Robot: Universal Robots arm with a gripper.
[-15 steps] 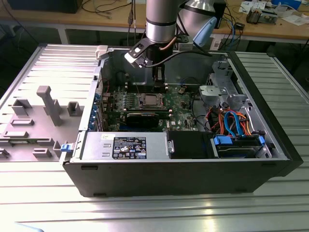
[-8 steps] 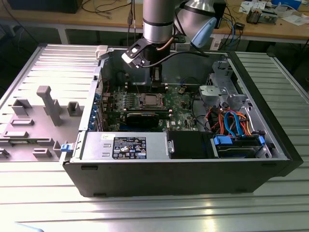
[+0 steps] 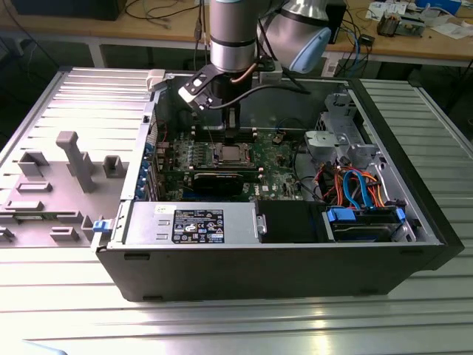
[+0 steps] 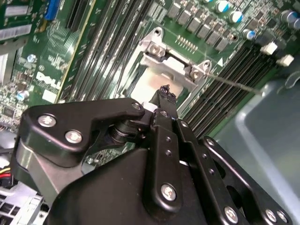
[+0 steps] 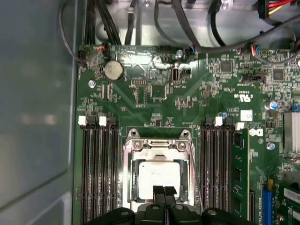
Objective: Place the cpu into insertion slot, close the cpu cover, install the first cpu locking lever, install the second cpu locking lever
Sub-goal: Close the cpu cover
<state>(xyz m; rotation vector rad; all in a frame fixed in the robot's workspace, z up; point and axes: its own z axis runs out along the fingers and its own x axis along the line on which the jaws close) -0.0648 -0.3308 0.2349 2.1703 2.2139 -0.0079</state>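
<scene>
Evidently clenched empty, the claw [image 5: 164,190] hung just over the cpu [image 5: 159,172] and flat-lying cpu cover [image 5: 159,146], seemingly to press it down.

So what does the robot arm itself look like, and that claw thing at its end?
The arm is a thick silver-grey tube with a rounded joint wearing a pale blue cap. A black cable loops off its end. The gripper is matte black, built from chunky linked bars dotted with silver screws, ending in two slim black fingers.
</scene>
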